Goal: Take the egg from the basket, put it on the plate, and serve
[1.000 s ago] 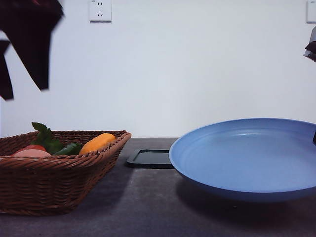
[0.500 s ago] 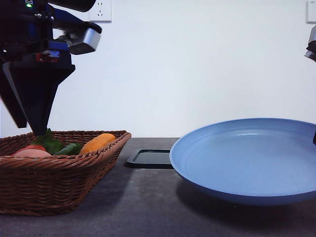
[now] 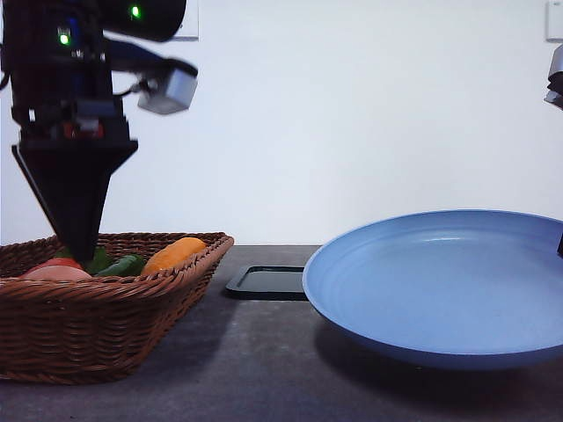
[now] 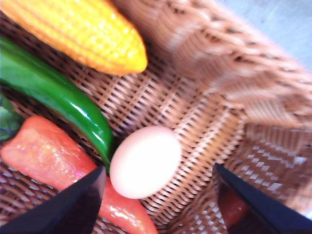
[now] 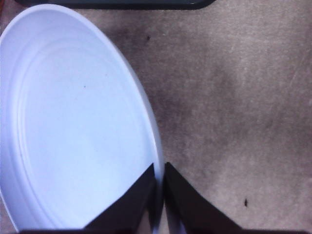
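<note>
The blue plate point(image 3: 440, 286) is seen nearest, on the right side of the dark table point(image 3: 264, 369). It is tipped up off the table. Its rim is pinched by the right gripper point(image 5: 159, 195), with the two fingers pressed close on each side of the edge.

On the left, the brown basket point(image 3: 97, 325) is seen. The left gripper point(image 4: 156, 204) is held down inside it, with its fingers spread wide apart. The egg point(image 4: 145, 162) is found between them, lying on the basket floor and not touched by either one. A green pepper point(image 4: 58, 102) and a red pepper point(image 4: 53, 158) are seen just beside the egg, and a yellow corn cob point(image 4: 83, 31) past them.

Farther back, a flat black tray point(image 3: 268, 281) is laid on the table, behind the plate.
</note>
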You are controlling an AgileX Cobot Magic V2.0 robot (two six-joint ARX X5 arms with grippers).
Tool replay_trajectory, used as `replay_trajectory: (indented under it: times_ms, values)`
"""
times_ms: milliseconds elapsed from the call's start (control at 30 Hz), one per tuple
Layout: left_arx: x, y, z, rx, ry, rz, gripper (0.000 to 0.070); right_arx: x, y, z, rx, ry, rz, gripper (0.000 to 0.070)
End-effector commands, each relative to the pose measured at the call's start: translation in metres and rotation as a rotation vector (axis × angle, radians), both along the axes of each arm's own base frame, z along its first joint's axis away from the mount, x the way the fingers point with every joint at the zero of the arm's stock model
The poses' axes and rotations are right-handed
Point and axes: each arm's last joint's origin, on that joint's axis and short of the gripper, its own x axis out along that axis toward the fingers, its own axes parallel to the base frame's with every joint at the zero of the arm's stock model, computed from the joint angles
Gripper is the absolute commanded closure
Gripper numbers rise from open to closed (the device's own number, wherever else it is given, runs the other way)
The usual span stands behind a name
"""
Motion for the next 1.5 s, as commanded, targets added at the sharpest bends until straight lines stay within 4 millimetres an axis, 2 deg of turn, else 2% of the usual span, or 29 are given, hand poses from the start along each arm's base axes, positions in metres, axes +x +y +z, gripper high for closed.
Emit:
replay_trajectory:
  times_ms: [0, 167, 400, 467, 700, 767, 933, 1067, 1233, 1467]
  values:
    - [0.006, -0.003, -0.005, 0.008, 0.015, -0.007, 0.0275, 0.002, 0.0, 0.003, 0.003, -0.02, 0.013, 0.07]
    - [0.014, -0.002, -0.017, 0.031, 0.049, 0.005, 0.0279, 0.002, 0.001, 0.003, 0.005, -0.022, 0.017, 0.07]
    - [0.021, -0.002, -0.032, 0.025, 0.122, 0.016, 0.0342, 0.002, 0.001, 0.003, 0.003, -0.024, 0.02, 0.07]
    - [0.021, -0.002, -0.035, 0.031, 0.131, 0.016, 0.0376, 0.002, 0.001, 0.003, 0.003, -0.024, 0.02, 0.07]
    - [0.022, -0.003, -0.037, 0.035, 0.137, 0.017, 0.056, 0.003, 0.001, 0.003, 0.003, -0.026, 0.02, 0.07]
    - [0.022, -0.003, -0.037, 0.034, 0.138, 0.028, 0.0585, 0.003, 0.001, 0.003, 0.004, -0.03, 0.02, 0.07]
    - [0.021, -0.003, -0.033, 0.023, 0.133, 0.082, 0.0596, 0.003, 0.001, 0.004, 0.009, -0.028, 0.019, 0.07]
    - [0.023, -0.004, -0.016, -0.008, 0.111, 0.121, 0.0596, 0.003, 0.001, 0.003, 0.021, -0.017, 0.007, 0.07]
    - [0.029, -0.01, 0.026, -0.108, 0.082, 0.125, 0.0596, 0.002, 0.001, 0.003, 0.042, 0.005, 0.001, 0.07]
    - [0.032, -0.034, 0.089, -0.459, 0.089, 0.064, 0.0595, 0.0, 0.006, 0.003, 0.091, 0.038, 0.015, 0.07]
